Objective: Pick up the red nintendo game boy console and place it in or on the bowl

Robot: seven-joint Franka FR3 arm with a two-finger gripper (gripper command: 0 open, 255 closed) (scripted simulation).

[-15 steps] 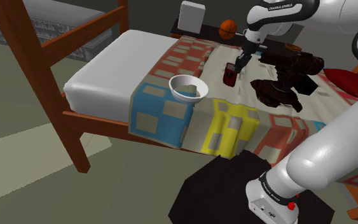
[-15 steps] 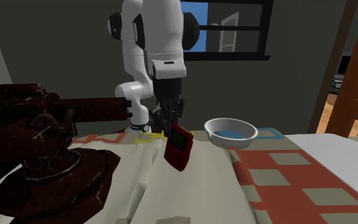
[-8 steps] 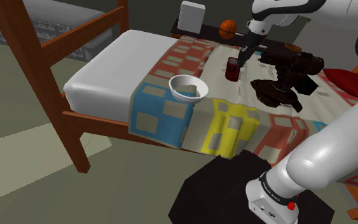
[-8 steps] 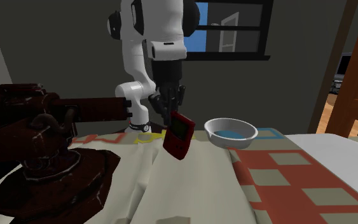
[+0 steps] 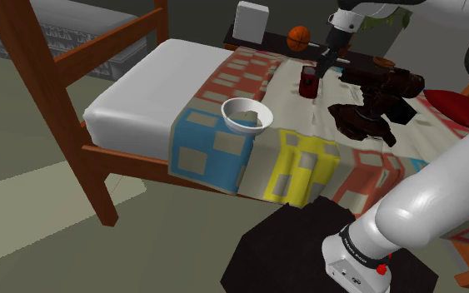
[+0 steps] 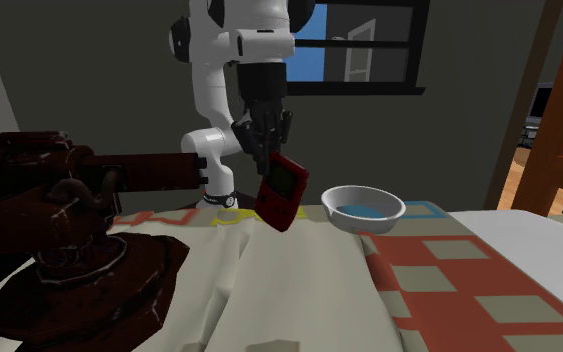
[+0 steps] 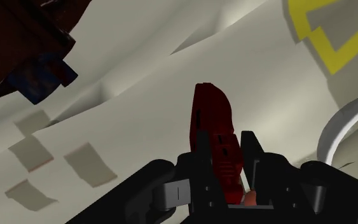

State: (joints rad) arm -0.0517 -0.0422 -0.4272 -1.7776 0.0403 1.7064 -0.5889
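Risks, biggest thing first.
- The bed (image 5: 137,87) is soft and its patchwork quilt (image 5: 307,158) lies rumpled, so nothing on it sits firmly.
- The dark red-brown sculpture (image 5: 374,104) stands close to the gripper (image 5: 317,70), on the shoulder view's right. It is off the line to the bowl, but a wide wrist swing might clip it.
- The white bowl (image 5: 242,125) sits on the blue patch near the bed's edge, above the floor. A release from too high or off-centre could tip it or send the console over the side. The bowl looks shallow, so the console may end up leaning on the rim.
- The red Game Boy (image 6: 281,192) is clear of the quilt, in the air over the cream stretch between sculpture and bowl. It is well apart from the bowl.
- The jaws are clamped on its upper end only, and the body hangs below them, tilted. Judgement: a grip that far from the middle could let it pivot or slide out on a quick traverse.

Room.
- A dim bedroom with grey walls; a window (image 6: 359,45) shows blue behind the arm.
- A pale rug (image 5: 24,216) lies on the dark floor.
- The bed frame (image 5: 99,171) is reddish wood, and the mattress is bare white at the shoulder view's left end.
- A dark shelf (image 5: 241,42) beyond the bed carries a white box (image 5: 252,21) and an orange basketball (image 5: 298,37).
- A red cushion (image 5: 453,102) lies at the shoulder view's right edge.
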